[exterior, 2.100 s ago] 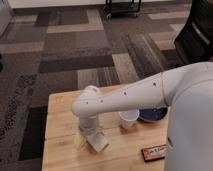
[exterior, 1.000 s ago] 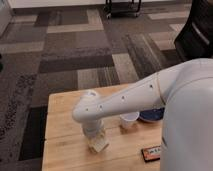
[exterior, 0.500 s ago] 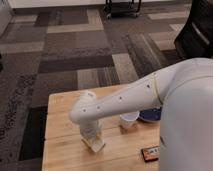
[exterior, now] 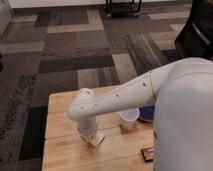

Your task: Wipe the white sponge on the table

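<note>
A pale honey butcher-block counter (exterior: 60,150) of joined planks stands on carpet (exterior: 65,50) tiled in grey and brown rectangles. The smooth white arm (exterior: 120,97) reaches in from the right and bends down to the hand (exterior: 90,135). The hand is closed on the white sponge (exterior: 96,140), a small flat beige block directly beneath it, clear of the wood. 1 white cup (exterior: 129,118) stands just right.

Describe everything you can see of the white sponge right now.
The white sponge is a small, flat, off-white block with a tan edge, and it looks soft. It is held slightly skewed above the table, near the front middle, to the left of the white cup and apart from it. The pincer reaches down from above and is shut on it, hiding its upper-left part.
</note>
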You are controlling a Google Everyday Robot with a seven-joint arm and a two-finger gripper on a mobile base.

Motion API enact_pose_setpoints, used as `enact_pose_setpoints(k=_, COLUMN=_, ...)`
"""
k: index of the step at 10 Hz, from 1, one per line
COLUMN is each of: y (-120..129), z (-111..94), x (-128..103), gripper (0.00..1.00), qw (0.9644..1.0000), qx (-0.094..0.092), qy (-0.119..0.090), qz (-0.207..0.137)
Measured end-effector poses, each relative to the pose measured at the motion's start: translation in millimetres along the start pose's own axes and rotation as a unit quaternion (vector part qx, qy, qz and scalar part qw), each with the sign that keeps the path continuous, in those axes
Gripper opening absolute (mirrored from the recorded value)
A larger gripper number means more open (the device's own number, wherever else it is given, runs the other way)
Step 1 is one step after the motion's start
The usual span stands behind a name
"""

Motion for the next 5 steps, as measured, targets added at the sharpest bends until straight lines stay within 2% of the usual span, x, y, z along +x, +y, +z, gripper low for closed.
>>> enact_pose_setpoints(k=2, y=-16, z=1, x=5, gripper=0.0, qw=0.9999, qx=0.008, qy=0.007, qz=0.004)
enact_pose_setpoints(k=3, y=-30, z=-3, x=17, gripper=0.0, qw=0.9995, qx=0.022, qy=0.02, qz=0.011)
enact_pose_setpoints(k=5, y=-46, z=-11, x=38, gripper=0.0, qw=0.9981, qx=0.038, qy=0.038, qz=0.029)
